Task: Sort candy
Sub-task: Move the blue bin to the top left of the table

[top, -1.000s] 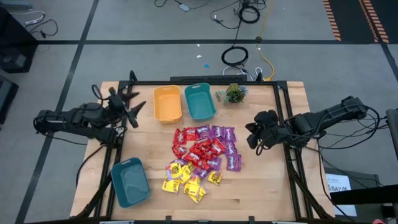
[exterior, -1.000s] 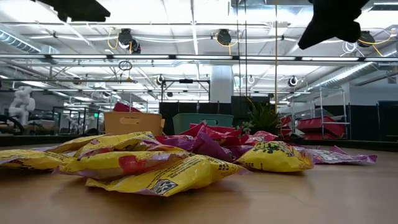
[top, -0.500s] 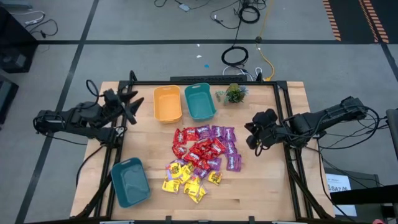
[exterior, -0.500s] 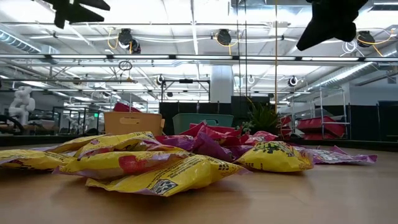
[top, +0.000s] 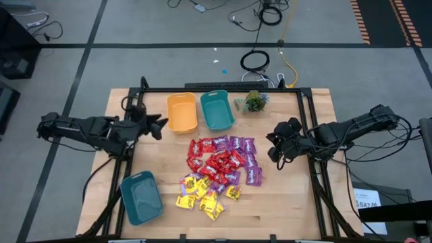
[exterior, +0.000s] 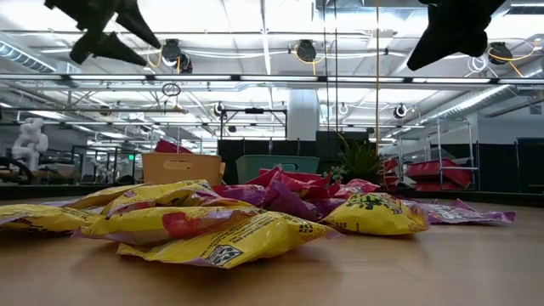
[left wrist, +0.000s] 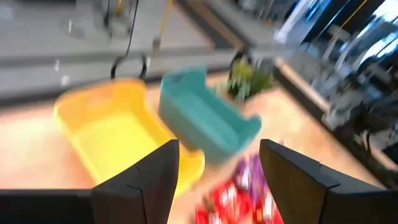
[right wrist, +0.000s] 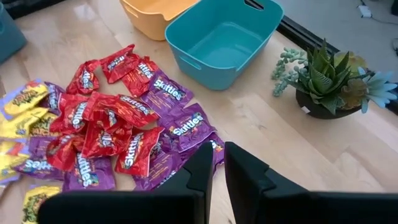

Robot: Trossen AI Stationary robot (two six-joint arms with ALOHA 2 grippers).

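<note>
my left gripper (top: 160,124) has its fingers spread wide and empty. over the last second it has turned and dropped a little, still pointing in across the surface (top: 290,196), so it now hangs just beside the orange bin (top: 181,112), aimed at the heap. my right gripper (top: 275,150) has not moved; its fingers are nearly together, holding nothing, hovering just right of the pile.

the candy (top: 220,169) sits untouched mid-surface in 3 colours: red and purple packets toward the far bins, yellow ones nearer me. the orange bin, the teal bin (top: 217,109) beside it and the second teal bin (top: 141,197) at the near-left corner all look empty, with the small plant (top: 254,102) off to the right of them.

i read the turn as the left arm lining up for a first pick; sorting has not started.
</note>
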